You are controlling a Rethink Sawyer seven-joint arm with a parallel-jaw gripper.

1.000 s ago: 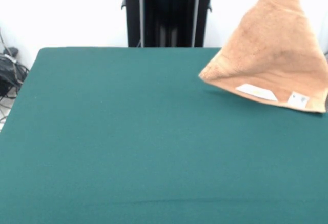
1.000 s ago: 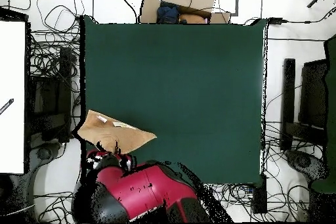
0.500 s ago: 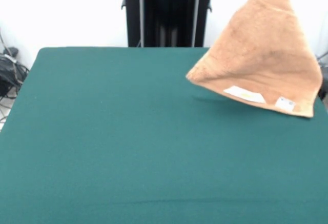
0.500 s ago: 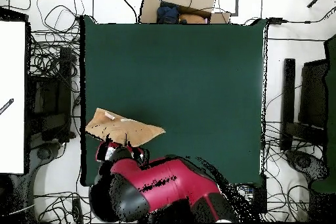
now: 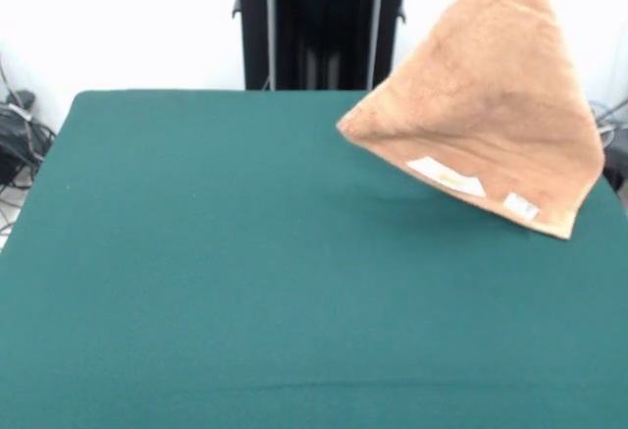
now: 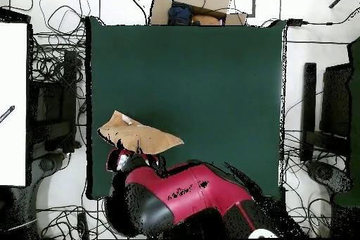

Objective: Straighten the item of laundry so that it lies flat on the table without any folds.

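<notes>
The item of laundry (image 5: pixel 481 115), a peach-orange towel, hangs in the air as a cone over the table's (image 5: pixel 245 272) far right part, its peak running out of the top edge. Two white labels show near its lower hem, and that hem hovers above the green top. From overhead, the item of laundry (image 6: pixel 140 137) lies over the table's (image 6: pixel 211 75) lower left corner area, right beside the red arm's end. My gripper (image 6: pixel 132 157) sits at that end, mostly hidden by the arm and cloth, holding the towel up by a corner.
The black pedestal (image 5: pixel 319 22) stands behind the table's far edge. A cardboard box (image 6: pixel 193 3) sits past the table's top edge in the overhead view. Cables surround the table, a white board (image 6: pixel 13 103) lies left, and black stands (image 6: pixel 309 110) stand right.
The hanging towel has shifted leftward in the front view, farther over the table, and its lower hem has swung. In the overhead view the arm and towel moved right.
</notes>
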